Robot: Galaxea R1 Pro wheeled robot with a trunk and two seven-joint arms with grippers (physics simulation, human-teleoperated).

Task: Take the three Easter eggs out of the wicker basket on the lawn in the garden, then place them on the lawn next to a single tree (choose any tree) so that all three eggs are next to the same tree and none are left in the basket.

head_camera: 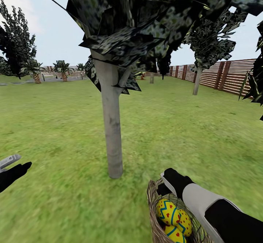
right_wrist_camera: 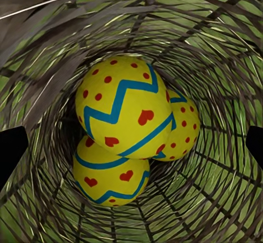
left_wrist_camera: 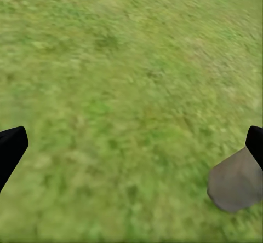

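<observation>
Head view: a tree with a smooth pale grey trunk (head_camera: 111, 126) and dark green, pale-speckled leaf clusters stands on the wide mottled green lawn (head_camera: 54, 133), directly ahead. A brown horizontal-slat wooden fence (head_camera: 233, 75) borders the garden at the right. The small round basket of woven light-brown wicker (head_camera: 155, 213) sits on the grass near the trunk base, toward the lower right. The right arm reaches down over the basket, and its tool (head_camera: 171, 184) sits at the basket's far rim. Bright yellow Easter eggs with blue zigzag bands and red hearts (head_camera: 173, 215) lie inside. The left tool (head_camera: 12, 168) hovers over bare grass at the left edge, well apart from the basket.

Left wrist view: both black fingertips (left_wrist_camera: 11, 150) stand far apart at the frame edges, so this tool is spread wide and carries nothing. Beneath it lies grass, with the grey trunk base (left_wrist_camera: 235, 183) just beside one fingertip.

Right wrist view: the camera looks straight down into the wicker basket (right_wrist_camera: 219, 46). All three eggs (right_wrist_camera: 126, 111) are stacked at the bottom, touching one another. The fingertips (right_wrist_camera: 12, 144) stand wide at either side, touching no egg.

Task status: no egg has been removed. Judged from this state, three lifts and three placements beside the grey trunk remain.
</observation>
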